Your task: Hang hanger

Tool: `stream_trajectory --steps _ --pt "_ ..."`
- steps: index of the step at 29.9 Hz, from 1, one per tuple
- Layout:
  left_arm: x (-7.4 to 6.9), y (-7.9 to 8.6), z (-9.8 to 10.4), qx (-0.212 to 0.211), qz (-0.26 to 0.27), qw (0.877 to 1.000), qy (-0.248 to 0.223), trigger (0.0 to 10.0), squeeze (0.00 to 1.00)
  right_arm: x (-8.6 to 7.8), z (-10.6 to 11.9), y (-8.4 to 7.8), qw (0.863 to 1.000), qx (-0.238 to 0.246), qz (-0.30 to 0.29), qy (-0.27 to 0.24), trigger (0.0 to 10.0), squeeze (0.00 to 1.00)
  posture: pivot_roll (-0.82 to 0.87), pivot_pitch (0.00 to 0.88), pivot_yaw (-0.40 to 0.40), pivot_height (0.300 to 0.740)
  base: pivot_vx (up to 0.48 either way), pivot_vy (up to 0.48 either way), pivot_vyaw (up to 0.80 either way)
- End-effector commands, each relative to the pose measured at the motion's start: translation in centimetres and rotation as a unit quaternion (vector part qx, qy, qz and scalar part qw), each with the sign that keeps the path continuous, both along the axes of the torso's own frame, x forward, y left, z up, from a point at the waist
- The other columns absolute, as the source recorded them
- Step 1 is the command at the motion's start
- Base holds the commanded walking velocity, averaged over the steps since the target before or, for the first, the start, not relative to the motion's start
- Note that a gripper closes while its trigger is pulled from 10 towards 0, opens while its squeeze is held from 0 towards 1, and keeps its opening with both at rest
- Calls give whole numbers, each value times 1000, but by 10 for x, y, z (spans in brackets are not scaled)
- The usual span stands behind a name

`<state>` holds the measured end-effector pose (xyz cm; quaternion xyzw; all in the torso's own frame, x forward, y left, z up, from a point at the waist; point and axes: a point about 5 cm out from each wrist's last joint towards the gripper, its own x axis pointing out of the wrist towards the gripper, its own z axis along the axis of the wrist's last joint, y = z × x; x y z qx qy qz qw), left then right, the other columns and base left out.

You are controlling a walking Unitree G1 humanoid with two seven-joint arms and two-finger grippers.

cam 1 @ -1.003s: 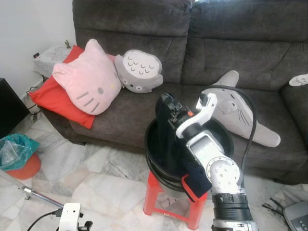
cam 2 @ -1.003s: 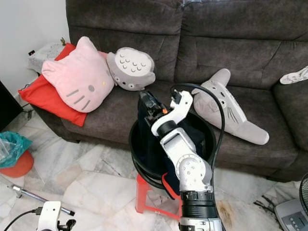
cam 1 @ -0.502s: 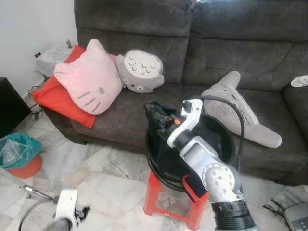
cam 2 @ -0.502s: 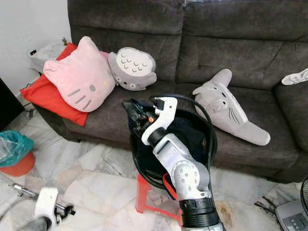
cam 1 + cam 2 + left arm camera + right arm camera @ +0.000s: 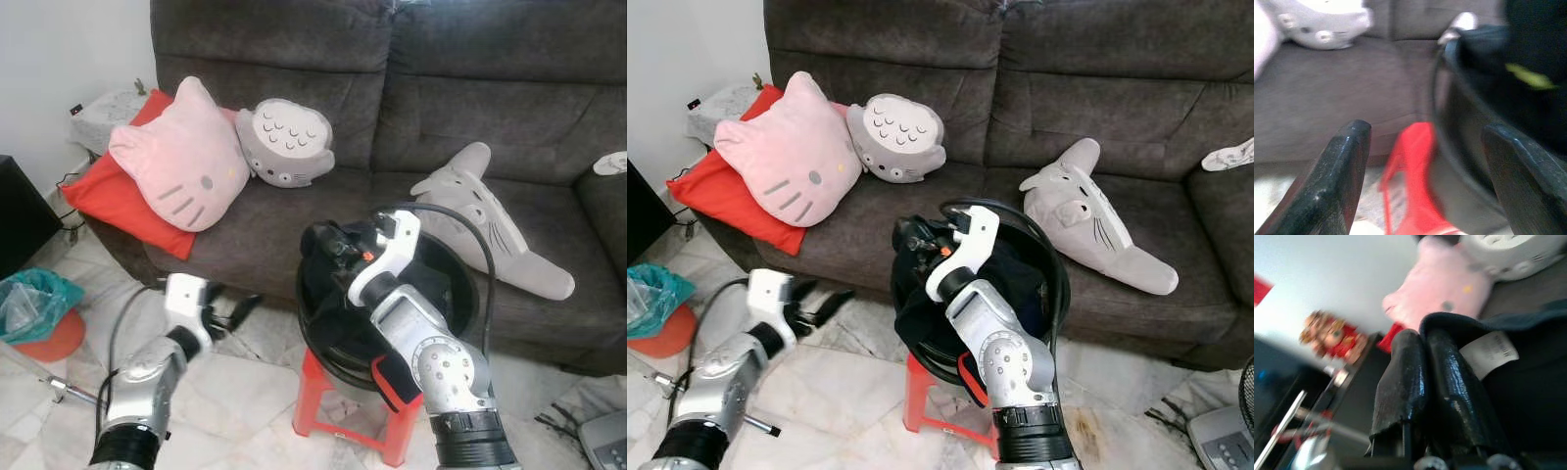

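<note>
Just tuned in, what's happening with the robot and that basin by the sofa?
The right gripper is shut on a dark garment at the left rim of the black basin, which sits on a red stool in front of the grey sofa. The left gripper is raised to the left of the basin, fingers open and pointing toward it, holding nothing. I can't make out a hanger.

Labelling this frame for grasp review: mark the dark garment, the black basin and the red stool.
dark garment (image 5: 1528,396), right wrist view, on the cloth below its white label.
black basin (image 5: 1054,284), right eye view, on its right rim.
red stool (image 5: 312,392), left eye view, on its left leg.
</note>
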<state>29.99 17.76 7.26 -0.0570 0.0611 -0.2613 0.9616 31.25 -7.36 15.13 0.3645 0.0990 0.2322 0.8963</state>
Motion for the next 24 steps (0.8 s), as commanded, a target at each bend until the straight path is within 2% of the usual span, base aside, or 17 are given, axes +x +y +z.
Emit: stream_trajectory --steps 1,2,3,4,5,7,13,16,19,24 --pt "-2 -7 6 -19 -28 999 -3 10000 0 7 3 -8 999 -5 -35 2 10000 0 -102 0 62 740 0 0 0" --pt "-2 -7 6 -19 -28 999 -3 10000 0 7 3 -8 999 -5 -35 2 10000 0 -102 0 62 740 0 0 0" --pt "-3 -14 10 -30 -47 998 -7 10000 118 9 2 -12 999 -4 -50 6 10000 0 -100 0 62 740 0 0 0" --pt "-4 -17 13 -36 -54 998 -6 10000 118 10 2 -13 998 -2 -54 8 10000 0 -100 0 62 740 0 0 0" --pt "-6 -21 18 -49 -68 996 -8 10000 1000 10 1 -14 998 -4 -59 10 10000 0 -101 0 63 740 0 0 0" --pt "-8 -27 29 -69 -95 993 -14 10000 1000 11 0 -15 998 -6 -64 14 10000 0 -102 0 65 740 0 0 0" --pt "-5 -29 55 -69 -126 989 -43 10000 1000 12 -1 -10 998 -4 -58 18 10000 0 -98 0 65 740 0 0 0" --pt "-10 -34 72 -82 -170 981 -53 10000 1000 10 -3 -4 999 -1 -39 18 10000 0 -93 0 68 740 0 0 0" --pt "-13 -40 75 -60 -191 978 -55 10000 1000 8 -3 0 1000 6 -23 12 10000 0 -94 0 66 740 0 0 0" --pt "-12 -50 65 -29 -182 982 -47 10000 1000 4 0 4 1000 16 7 1 10000 0 -100 0 59 740 0 0 0"
